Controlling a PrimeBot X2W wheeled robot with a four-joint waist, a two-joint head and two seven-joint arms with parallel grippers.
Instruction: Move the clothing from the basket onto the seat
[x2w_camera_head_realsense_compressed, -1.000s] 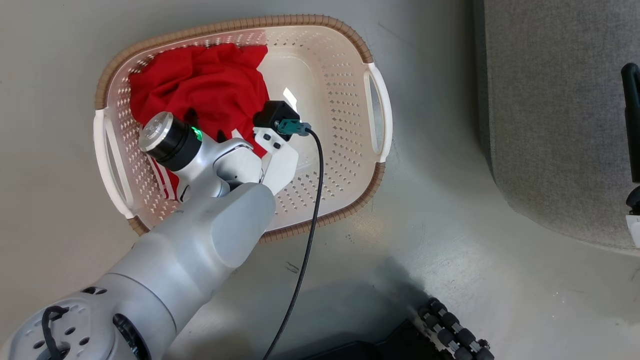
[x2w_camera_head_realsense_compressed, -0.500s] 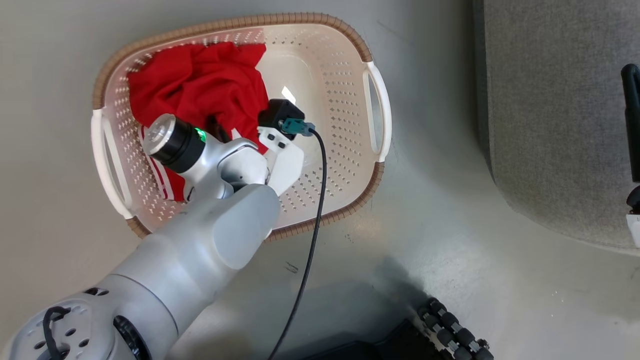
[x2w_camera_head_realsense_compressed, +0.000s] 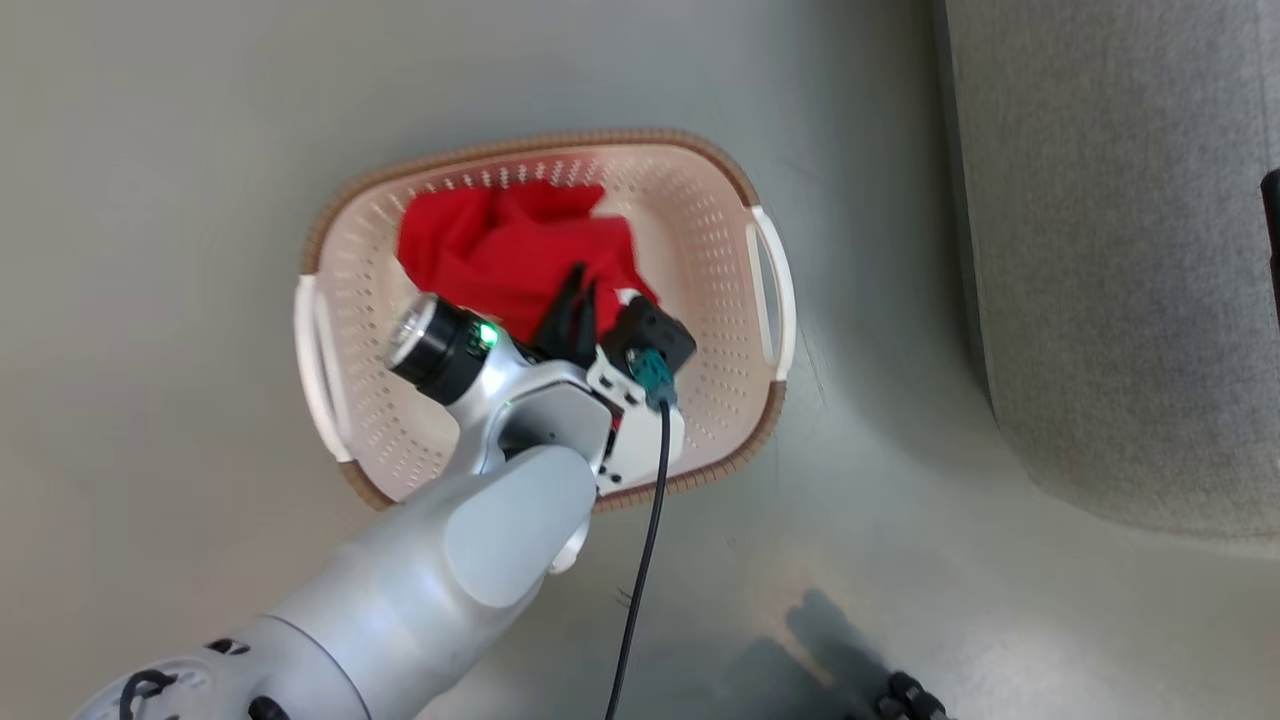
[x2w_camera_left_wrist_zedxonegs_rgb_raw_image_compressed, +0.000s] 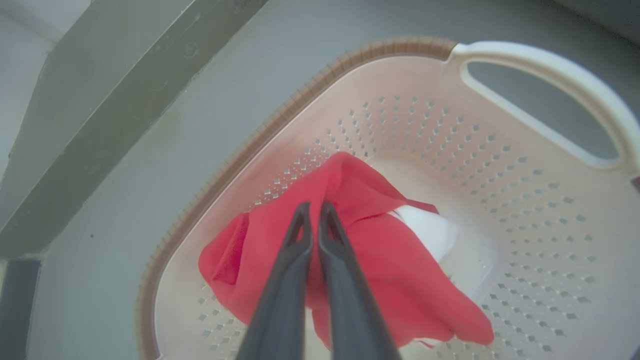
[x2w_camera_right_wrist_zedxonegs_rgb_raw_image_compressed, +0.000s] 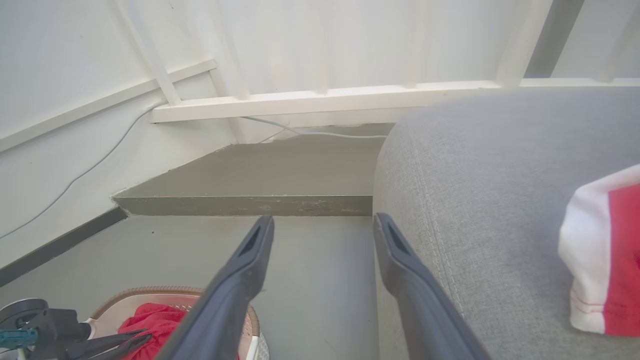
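The cream basket (x2w_camera_head_realsense_compressed: 520, 145) with a brown rim stands on the grey floor. The red clothing (x2w_camera_head_realsense_compressed: 500, 250) lies bunched inside it. My left gripper (x2w_camera_head_realsense_compressed: 575, 305) reaches down into the basket. In the left wrist view its fingers (x2w_camera_left_wrist_zedxonegs_rgb_raw_image_compressed: 300, 235) are pressed together, shut on a raised fold of the clothing (x2w_camera_left_wrist_zedxonegs_rgb_raw_image_compressed: 390, 250), above the basket floor. My right gripper (x2w_camera_right_wrist_zedxonegs_rgb_raw_image_compressed: 322, 222) hangs open and empty beside the grey seat (x2w_camera_right_wrist_zedxonegs_rgb_raw_image_compressed: 475, 175), which also fills the right of the head view (x2w_camera_head_realsense_compressed: 1100, 250). The basket (x2w_camera_right_wrist_zedxonegs_rgb_raw_image_compressed: 165, 292) and clothing (x2w_camera_right_wrist_zedxonegs_rgb_raw_image_compressed: 150, 320) show left of centre there.
Another red and white garment (x2w_camera_right_wrist_zedxonegs_rgb_raw_image_compressed: 605, 260) lies on the seat. A raised concrete step (x2w_camera_right_wrist_zedxonegs_rgb_raw_image_compressed: 250, 200) and a white wall with a cable (x2w_camera_right_wrist_zedxonegs_rgb_raw_image_compressed: 75, 175) stand behind. A black cable (x2w_camera_head_realsense_compressed: 640, 560) hangs from my left wrist. My base wheels (x2w_camera_head_realsense_compressed: 905, 695) show at the bottom.
The left gripper has gone from open to shut on the clothing, which is now gathered and pulled toward the basket's middle. The head camera has moved, so the basket looks smaller and lower.
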